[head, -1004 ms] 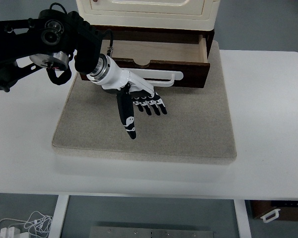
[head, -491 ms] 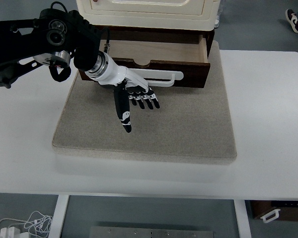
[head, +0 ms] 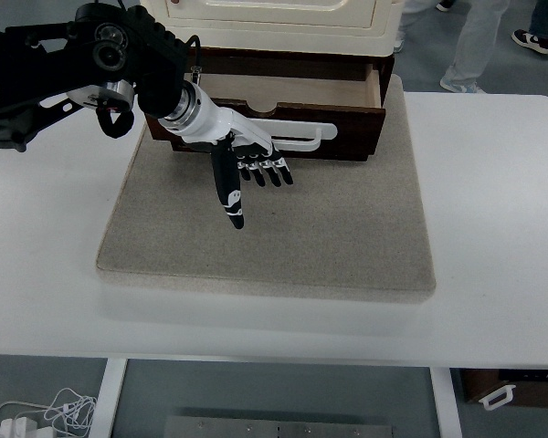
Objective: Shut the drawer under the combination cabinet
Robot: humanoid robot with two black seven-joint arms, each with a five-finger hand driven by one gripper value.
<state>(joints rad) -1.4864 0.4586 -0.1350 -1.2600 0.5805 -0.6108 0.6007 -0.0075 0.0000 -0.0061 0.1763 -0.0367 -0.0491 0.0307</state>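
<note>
A cream cabinet stands at the back of the table on a dark wooden base. Its drawer is pulled out toward me, with an empty pale interior and a white bar handle across its dark front. My left hand hangs just in front of the drawer's left half, fingers spread and pointing down and right, thumb stretched toward me. It holds nothing and sits close to the handle, whether touching I cannot tell. The right arm is not in view.
A grey mat lies under the cabinet and hand on the white table. A person's legs show at the top right, beyond the table.
My left hand has drawn back toward the drawer front. The drawer looks slightly further in. A person's legs have come into view at the top right.
</note>
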